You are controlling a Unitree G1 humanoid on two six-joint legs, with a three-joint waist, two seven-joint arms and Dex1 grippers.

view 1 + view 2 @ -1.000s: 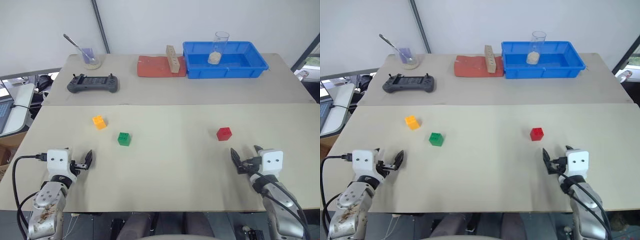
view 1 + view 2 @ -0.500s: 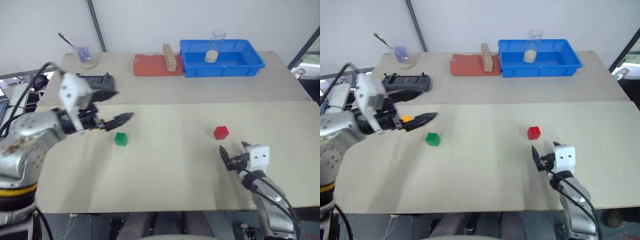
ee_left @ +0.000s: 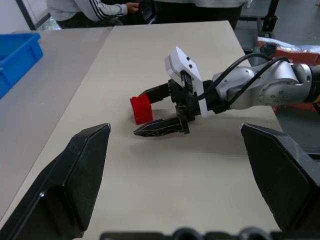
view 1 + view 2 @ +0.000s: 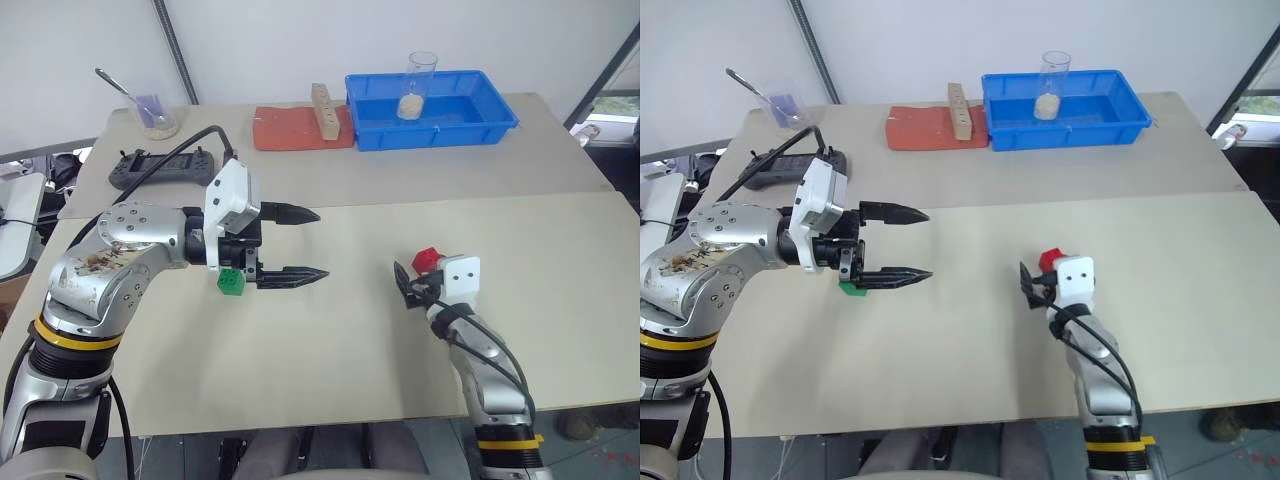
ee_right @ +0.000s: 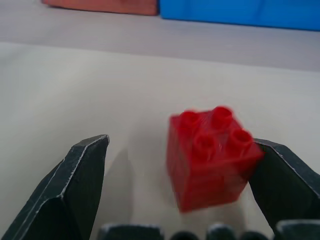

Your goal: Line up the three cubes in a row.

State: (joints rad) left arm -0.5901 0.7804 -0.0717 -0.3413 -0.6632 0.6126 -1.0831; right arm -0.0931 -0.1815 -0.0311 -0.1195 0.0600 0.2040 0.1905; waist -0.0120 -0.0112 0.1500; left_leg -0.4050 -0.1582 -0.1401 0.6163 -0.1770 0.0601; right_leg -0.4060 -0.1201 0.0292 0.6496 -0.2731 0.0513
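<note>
While the left gripper [image 4: 300, 243] hangs wide open mid-left over the green cube [image 4: 231, 284], the right gripper [image 4: 408, 287] sits spread around the red cube [image 5: 210, 156], centre-right. Looks like the grab step; next, squeeze.

The near cube [image 5: 210, 157] was red, the left cube [image 4: 230, 284] green, the far tray [image 4: 430, 112] blue, the mat [image 4: 290, 132] orange-red.
</note>
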